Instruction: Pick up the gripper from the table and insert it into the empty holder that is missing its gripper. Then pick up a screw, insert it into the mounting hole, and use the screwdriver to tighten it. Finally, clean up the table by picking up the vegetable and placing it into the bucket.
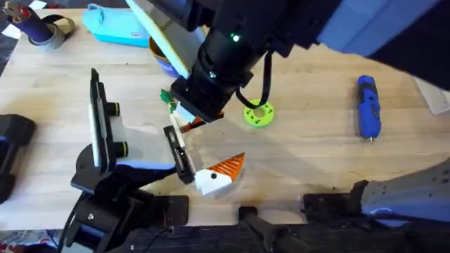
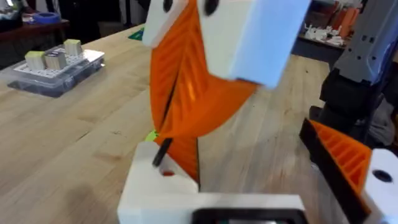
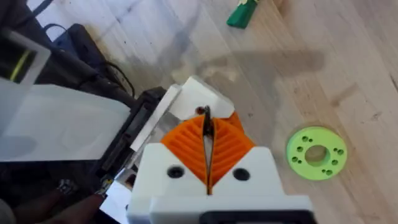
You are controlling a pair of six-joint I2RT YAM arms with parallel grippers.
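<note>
I am holding my right pincer (image 3: 207, 127) pinched narrow on a thin dark screw (image 3: 207, 117), the orange pads pressing it from both sides just above centre in my wrist view. The screw is pointing at the white gripper (image 3: 198, 101), which is sitting against the end of the black holder (image 3: 124, 146) left of centre. In the overhead frame the twin piece (image 1: 218, 176) is resting at the holder's lower end, well apart from the gripper, so I am judging the left arm's pair to be spread wide.

I am judging this to be the screw-seating step. To do it well I am keeping the screw in line with the dark mounting hole, lowering slowly, and letting go only once it is standing in the hole by itself, since a tilted start would jam the thread.

The blue screwdriver (image 1: 368, 105) is lying at the right of the overhead frame on the table (image 1: 309, 154), waiting. The green vegetable (image 3: 241, 14) is lying at the top of my wrist view, and the bucket (image 1: 162, 63) is showing at upper centre overhead, partly under my arm
</note>
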